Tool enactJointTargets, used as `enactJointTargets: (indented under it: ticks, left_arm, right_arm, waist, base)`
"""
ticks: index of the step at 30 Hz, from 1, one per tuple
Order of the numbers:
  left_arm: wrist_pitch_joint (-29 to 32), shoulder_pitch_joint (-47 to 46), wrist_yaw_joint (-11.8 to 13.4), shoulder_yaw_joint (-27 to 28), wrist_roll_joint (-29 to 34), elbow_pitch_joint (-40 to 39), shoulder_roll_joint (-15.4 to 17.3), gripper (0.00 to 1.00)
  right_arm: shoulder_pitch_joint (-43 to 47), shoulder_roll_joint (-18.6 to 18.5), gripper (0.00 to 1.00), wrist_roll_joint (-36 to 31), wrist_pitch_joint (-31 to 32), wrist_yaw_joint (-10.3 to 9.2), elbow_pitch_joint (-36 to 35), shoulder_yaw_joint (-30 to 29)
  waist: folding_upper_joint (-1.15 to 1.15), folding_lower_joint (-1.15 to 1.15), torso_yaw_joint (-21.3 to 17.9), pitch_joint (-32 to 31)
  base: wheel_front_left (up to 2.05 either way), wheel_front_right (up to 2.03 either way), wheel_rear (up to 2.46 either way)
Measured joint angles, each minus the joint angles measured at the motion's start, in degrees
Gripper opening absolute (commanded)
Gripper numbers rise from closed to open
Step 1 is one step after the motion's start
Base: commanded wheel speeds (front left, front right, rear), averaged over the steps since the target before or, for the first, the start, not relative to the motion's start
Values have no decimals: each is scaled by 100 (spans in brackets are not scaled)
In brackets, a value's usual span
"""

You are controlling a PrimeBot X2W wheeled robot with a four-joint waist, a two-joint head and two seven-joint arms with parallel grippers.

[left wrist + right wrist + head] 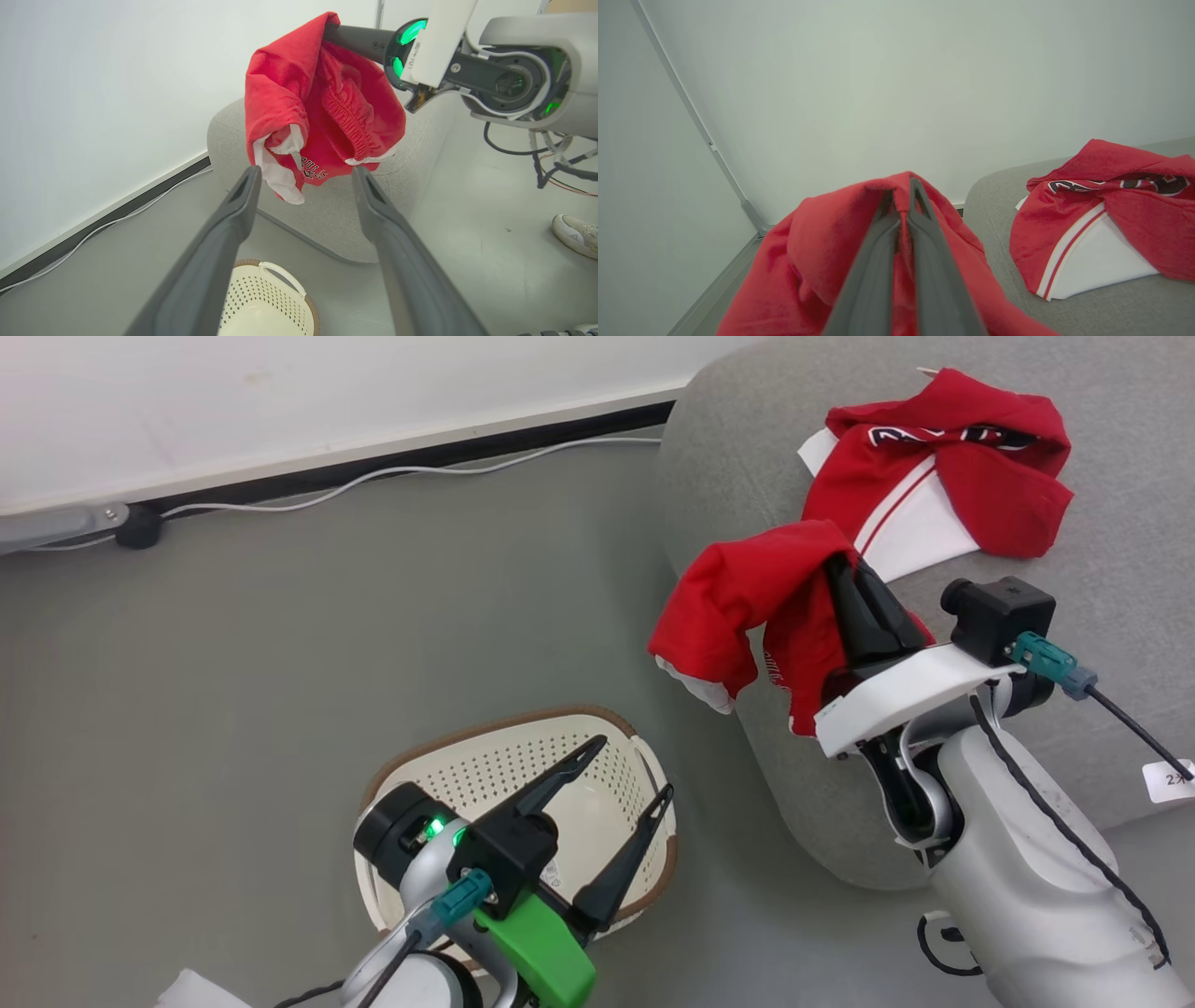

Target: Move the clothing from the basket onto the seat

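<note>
Right gripper (903, 191) has its two dark fingers pressed together on a fold of one red garment (738, 588), which hangs bunched from them in the air. White trim and some lettering show at its lower edge (the letters are roughly upright in the left wrist view). It hangs over the rounded front corner of the grey seat (1111, 579), partly past the edge and above the floor (280, 644).

Farther in on the cushion lies the other red garment (934, 476), crumpled, with a white panel and thin red stripes. It is apart from the hanging one. A small white tag (1167, 780) hangs on the right wrist camera's cable.

On the floor just beside the seat stands the cream basket (485, 775). Left gripper (635, 766) hovers over it with its fingers spread wide. A white cable (373, 476) runs along the wall's base, and a person's pale shoe (577, 235) rests on the floor.
</note>
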Motion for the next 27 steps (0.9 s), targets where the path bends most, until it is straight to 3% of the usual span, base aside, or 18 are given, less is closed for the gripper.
enactJointTargets:
  ticks: [13,27]
  left_arm:
    - [71,-7,1,0,235,-189,107,100]
    - [224,-209,-9,-43,296,-352,178,100]
  right_arm:
    - [-25,10,0,92,-47,-59,35,-313]
    - [-489,-179,0,252,-98,-213,-18,-1092]
  waist:
    - [0,0,-591,348]
    - [0,0,-995,805]
  base:
    - [0,0,0]
    - [0,0,0]
